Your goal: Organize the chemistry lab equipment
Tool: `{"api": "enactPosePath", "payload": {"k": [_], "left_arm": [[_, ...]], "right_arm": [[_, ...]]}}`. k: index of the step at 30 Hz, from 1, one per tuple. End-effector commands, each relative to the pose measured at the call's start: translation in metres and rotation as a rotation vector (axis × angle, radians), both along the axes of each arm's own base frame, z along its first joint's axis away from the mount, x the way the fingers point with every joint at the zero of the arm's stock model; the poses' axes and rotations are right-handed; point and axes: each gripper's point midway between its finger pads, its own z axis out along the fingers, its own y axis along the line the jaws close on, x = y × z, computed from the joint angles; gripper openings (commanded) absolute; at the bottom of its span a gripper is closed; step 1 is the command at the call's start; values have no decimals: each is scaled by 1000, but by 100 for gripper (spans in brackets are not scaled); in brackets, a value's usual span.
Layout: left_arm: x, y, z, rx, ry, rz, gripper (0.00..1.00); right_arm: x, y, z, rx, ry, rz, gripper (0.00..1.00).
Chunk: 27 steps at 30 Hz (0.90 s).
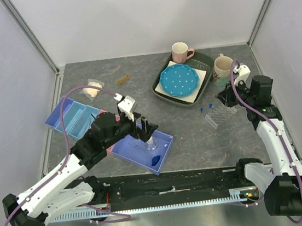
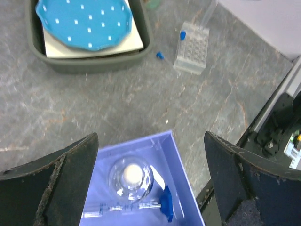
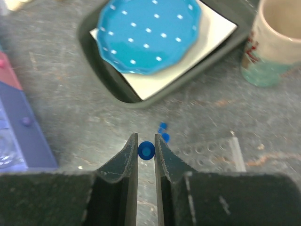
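Over the worktop [image 3: 70,122], pinches a tiny blue-capped tube [image 3: 146,150] in the closed right hand [image 3: 146,140], clear tube rack [image 3: 207,151] just right of the fingertips [image 3: 130,150]. Centre over one well, lower straight, release only once seated. Beyond that hand, grey tray [image 3: 101,77] carrying the blue dotted plate [image 3: 148,35]. Under the wide-open, empty left hand [image 2: 150,141], purple tray [image 2: 160,148] holding a clear little bottle [image 2: 130,178] and a thin stick [image 2: 117,207] with blue hexagonal piece [image 2: 165,209]. Two more tubes [image 3: 163,132] loose just past the right fingertips.

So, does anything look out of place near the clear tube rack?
Yes. Blue-capped tubes lie loose on the table beside the clear tube rack, not in its holes. The right tool is shut on another blue-capped tube.
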Motion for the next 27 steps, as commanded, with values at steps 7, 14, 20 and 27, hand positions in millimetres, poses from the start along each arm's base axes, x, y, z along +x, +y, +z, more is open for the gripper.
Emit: {"api": "enactPosePath", "payload": {"k": [7,14,20,27], "left_arm": [[-25,17,-38,25,36,-49,100],[-30,17,-46,27,55,-66,100],[-30,19,-42,14,43,-56,100],[-29,22,-41,8,33,-38,100]], "right_arm": [[12,-29,-41,-135,24,-74,10],[26,-26,-62,-88,81,-64,10],[35,-26,-75,-70,117,-62,10],[43,-25,-89,-58,144,-54,11]]}}
